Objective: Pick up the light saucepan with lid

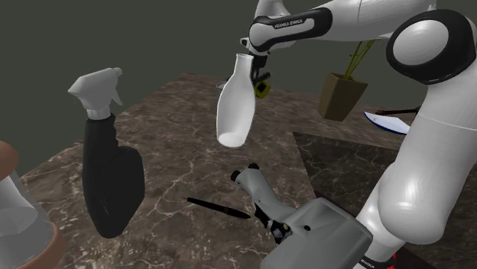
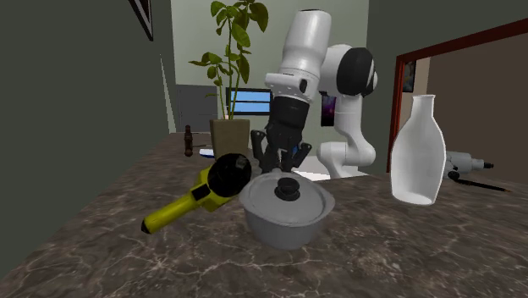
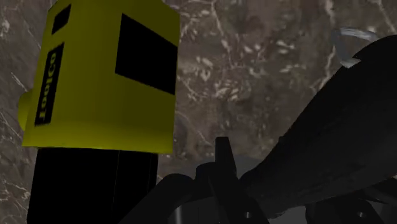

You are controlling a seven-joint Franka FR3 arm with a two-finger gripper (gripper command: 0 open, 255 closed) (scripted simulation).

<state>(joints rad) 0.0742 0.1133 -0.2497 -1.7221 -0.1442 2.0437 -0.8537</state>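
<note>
The grey saucepan sits upright on the marble desk, its lid on and the black knob at the centre. In the second exterior view the tool hangs just behind the pan and a little above its rim, pointing down, so the pan lies below the tool and on the side away from the arm's stand. Whether the tool is open or closed I cannot tell, as its dark parts merge with what lies behind them.

No handle shows on the side of the pan facing that camera. In the wrist view a long black bar runs from close under the hand away towards a pale curved edge. I judge this to be the pan's handle, with its long axis pointing back at the arm. If so, the grasp must come across that bar, not along it.

A yellow and black power tool lies just beside the pan, on the second exterior view's left, and crowds that side. The white vase stands well apart on the other side.
</note>
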